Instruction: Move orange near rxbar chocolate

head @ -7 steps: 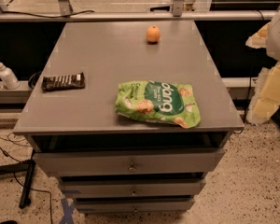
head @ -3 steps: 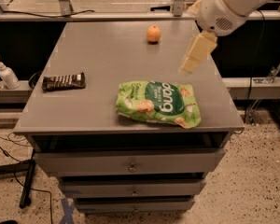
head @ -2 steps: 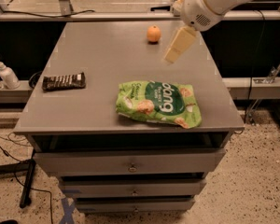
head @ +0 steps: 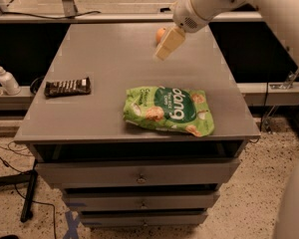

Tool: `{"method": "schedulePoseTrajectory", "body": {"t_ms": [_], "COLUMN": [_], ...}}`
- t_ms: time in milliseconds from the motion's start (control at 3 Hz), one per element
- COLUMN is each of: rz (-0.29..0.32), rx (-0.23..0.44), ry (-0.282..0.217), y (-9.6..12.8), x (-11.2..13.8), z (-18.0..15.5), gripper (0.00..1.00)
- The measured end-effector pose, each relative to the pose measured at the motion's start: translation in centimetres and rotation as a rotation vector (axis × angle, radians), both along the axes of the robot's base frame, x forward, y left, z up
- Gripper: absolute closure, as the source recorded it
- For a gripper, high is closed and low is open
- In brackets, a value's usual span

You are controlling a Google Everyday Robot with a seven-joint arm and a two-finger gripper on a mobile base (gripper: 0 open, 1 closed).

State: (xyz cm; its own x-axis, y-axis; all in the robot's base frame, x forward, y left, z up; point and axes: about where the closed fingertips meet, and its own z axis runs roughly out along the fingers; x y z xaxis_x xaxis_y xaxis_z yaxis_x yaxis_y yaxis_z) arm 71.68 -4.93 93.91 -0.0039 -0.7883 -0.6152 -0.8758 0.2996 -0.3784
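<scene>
The pale cream two-finger gripper (head: 163,52) hangs at the end of a white arm that reaches in from the upper right. It sits over the far part of the table, tilted down and to the left. It reads as one solid block from this angle, so I cannot tell how far open it is, and nothing shows in its grasp. It overlaps the right edge of the small round orange fruit (head: 160,34) in the view; I cannot tell whether the two touch.

The orange rests on the far side of the tabletop, near the back edge, with only its left part visible. The flat dark brown wrapped bar with white lettering stripes (head: 67,86) lies near the left edge, well apart from the orange. A crumpled green snack bag with white lettering (head: 168,110) lies towards the front right, between neither of them.

The surface is a matte grey tabletop (head: 109,54) over a grey drawer unit (head: 137,175). A white pump bottle (head: 5,78) stands on a ledge to the left. The floor is speckled, with dark cables (head: 10,158) trailing at the lower left.
</scene>
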Motion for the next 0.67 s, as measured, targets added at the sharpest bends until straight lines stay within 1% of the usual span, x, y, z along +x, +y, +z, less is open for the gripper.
{"method": "schedulePoseTrajectory", "body": {"t_ms": [333, 667], "rz": [-0.058, -0.058], "rx": [0.061, 0.060], "ry": [0.024, 0.025], "y": [-1.02, -0.99], "x": [5.36, 5.38], "z": [-2.46, -2.58], "gripper": [0.00, 0.00]}}
